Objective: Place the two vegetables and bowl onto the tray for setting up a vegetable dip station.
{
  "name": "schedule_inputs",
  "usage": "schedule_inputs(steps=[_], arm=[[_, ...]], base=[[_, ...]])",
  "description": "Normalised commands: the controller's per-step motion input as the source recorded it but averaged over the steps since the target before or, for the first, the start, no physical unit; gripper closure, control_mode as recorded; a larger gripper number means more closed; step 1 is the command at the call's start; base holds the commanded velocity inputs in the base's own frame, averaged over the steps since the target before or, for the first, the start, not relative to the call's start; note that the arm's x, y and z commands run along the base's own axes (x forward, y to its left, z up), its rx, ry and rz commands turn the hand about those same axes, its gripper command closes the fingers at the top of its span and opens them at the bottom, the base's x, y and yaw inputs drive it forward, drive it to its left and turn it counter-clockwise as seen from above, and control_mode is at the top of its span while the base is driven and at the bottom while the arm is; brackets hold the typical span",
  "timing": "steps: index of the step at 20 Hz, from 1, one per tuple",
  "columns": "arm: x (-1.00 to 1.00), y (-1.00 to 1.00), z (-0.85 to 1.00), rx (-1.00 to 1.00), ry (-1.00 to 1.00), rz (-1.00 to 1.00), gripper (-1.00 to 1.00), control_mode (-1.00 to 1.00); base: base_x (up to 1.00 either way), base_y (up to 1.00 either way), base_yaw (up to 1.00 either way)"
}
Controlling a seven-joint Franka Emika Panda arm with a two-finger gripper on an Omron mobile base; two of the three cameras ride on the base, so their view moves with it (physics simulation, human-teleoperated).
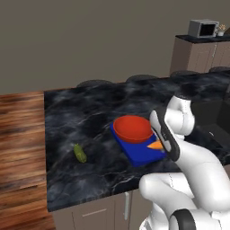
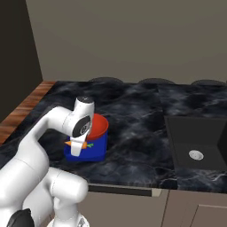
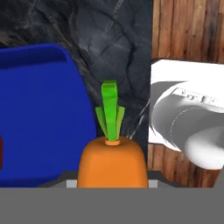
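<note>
Black marble counter [image 1: 81, 112]; carrot [image 3: 112, 162] (apparently gripper-held) [image 3: 112, 183]

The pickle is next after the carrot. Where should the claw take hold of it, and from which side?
Grip the pickle across its narrow middle, coming straight down from above. It lies flat and alone on the dark counter, left of the blue tray, so the jaws should close across its short width, at right angles to its long axis.

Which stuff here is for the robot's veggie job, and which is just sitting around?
For the job:
- carrot, held in the gripper
- red bowl, on the tray
- blue tray
- green pickle, alone on the counter

Just around:
- microwave
- sink
</note>
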Motion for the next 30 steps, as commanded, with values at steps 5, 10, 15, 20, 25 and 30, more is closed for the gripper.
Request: schedule_inputs(steps=[5, 10, 15, 20, 25, 30], arm=[[0.15, 0.0, -0.15, 0.0, 0.0, -0.09, 1.0, -1.0], [0.03, 0.0, -0.13, 0.0, -0.07, -0.01, 1.0, -1.0], [0.05, 0.0, -0.1, 0.0, -0.11, 0.0, 1.0, -1.0], [0.09, -0.02, -0.1, 0.0, -0.07, 0.0, 1.0, -1.0], [0.15, -0.04, -0.08, 0.0, -0.01, 0.0, 1.0, -1.0], [0.17, -0.01, -0.03, 0.0, 0.0, 0.0, 1.0, -1.0]], base=[[0.0, 0.0, 0.0], [0.0, 0.0, 0.0], [0.0, 0.0, 0.0], [0.0, 0.0, 0.0], [0.0, 0.0, 0.0], [0.0, 0.0, 0.0]])
